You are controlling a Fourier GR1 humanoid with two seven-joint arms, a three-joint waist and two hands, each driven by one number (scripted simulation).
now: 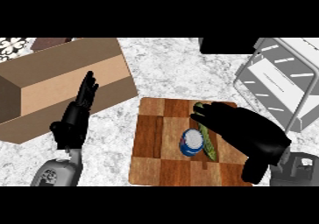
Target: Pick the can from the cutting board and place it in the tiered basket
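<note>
1. Can (193,142): it sits on the cutting board (155,148), slightly right of the board's middle, and shows its pale round top with a blue wall below. I judge that it stands upright, so its long axis points up toward the head view, not along the board.
2. Just right of the can lies a long green vegetable (208,144), touching or nearly touching it, running from the far side of the board toward the near side.
3. Right hand (243,131): it hangs over the right part of the board, its fingers reaching left and far, past the vegetable's far end. The can lies just left of and near to the palm, at the fingers' near side. The fingers look relaxed and apart; they do not wrap the can.
4. Left hand (78,116): it shows at the left, fingers up and straight, held over the cardboard box's near right part, well apart from the can. The right hand is much the nearer.
5. Tiered basket (285,78): the white wire frame stands at the far right, beyond the board's right edge, on the same side as the right hand.
6. Judgement: the coming move turns on bringing the fingers round the can from its right without dragging the vegetable along.
</note>
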